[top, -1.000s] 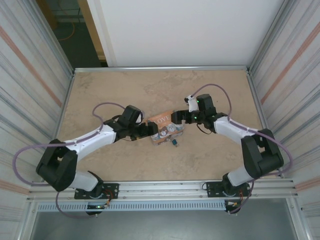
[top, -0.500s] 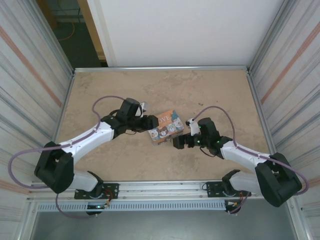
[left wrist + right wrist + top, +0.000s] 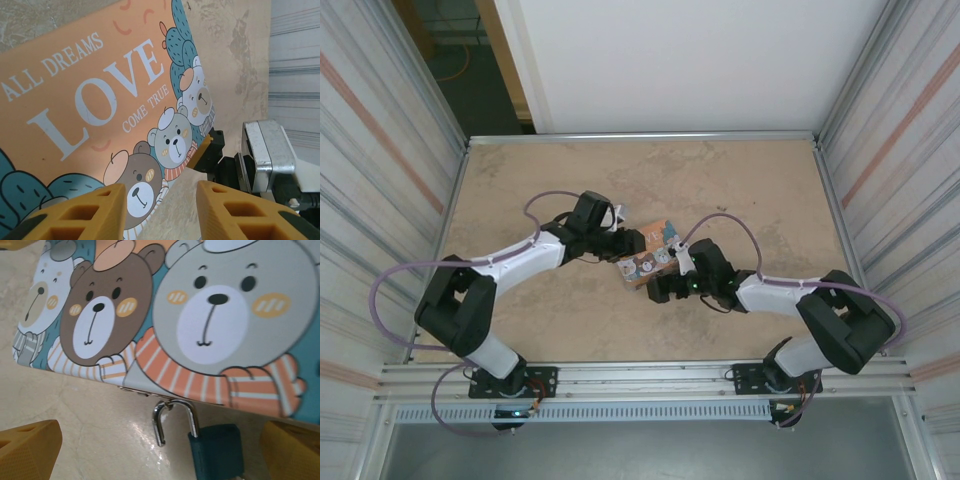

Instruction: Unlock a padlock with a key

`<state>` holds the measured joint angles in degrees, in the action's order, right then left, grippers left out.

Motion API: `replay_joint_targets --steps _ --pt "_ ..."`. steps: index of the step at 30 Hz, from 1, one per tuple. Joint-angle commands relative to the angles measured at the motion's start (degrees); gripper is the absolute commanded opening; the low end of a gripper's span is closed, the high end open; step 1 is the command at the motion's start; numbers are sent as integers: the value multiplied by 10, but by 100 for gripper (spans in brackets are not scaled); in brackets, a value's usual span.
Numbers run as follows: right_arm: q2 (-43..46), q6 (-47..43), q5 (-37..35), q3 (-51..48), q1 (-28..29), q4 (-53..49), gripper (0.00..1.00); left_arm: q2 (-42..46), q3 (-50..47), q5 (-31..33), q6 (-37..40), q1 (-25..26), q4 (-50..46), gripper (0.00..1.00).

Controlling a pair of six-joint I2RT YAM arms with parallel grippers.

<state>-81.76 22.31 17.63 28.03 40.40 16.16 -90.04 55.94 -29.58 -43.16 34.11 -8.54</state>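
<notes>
The blue-teal padlock [image 3: 216, 452] hangs by its thin metal shackle [image 3: 172, 412] from the latch on the near edge of the orange-and-blue "LOVE" box [image 3: 200, 315]. One shackle end stands free of the body. My right gripper [image 3: 160, 450] is open, its yellow fingers either side of the padlock and not touching it. In the top view the right gripper [image 3: 661, 288] sits at the box's near edge, covering the padlock. My left gripper [image 3: 628, 243] is part open at the left end of the box [image 3: 651, 256], nothing between its fingers [image 3: 82, 215]. The key is hidden.
The box lies flat on the beige table [image 3: 740, 190]. A finger of the right gripper [image 3: 207, 149] reaches the box corner in the left wrist view. Metal walls [image 3: 880, 150] close in both sides, and a rail [image 3: 640, 375] runs along the near edge.
My right arm swung from the far side of the box round to its near edge and closed in on the padlock. My left gripper shifted right toward the box.
</notes>
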Motion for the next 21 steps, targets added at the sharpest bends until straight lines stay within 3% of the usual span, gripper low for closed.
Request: replay_joint_targets --steps 1,15,21 --pt "-2 13 11 9 9 7 99 -5 15 -19 3 -4 14 42" --pt "59 20 57 -12 22 -44 97 -10 18 -20 4 -6 13 41" --pt "81 33 65 -35 -13 1 93 -9 17 -18 3 -8 11 41"
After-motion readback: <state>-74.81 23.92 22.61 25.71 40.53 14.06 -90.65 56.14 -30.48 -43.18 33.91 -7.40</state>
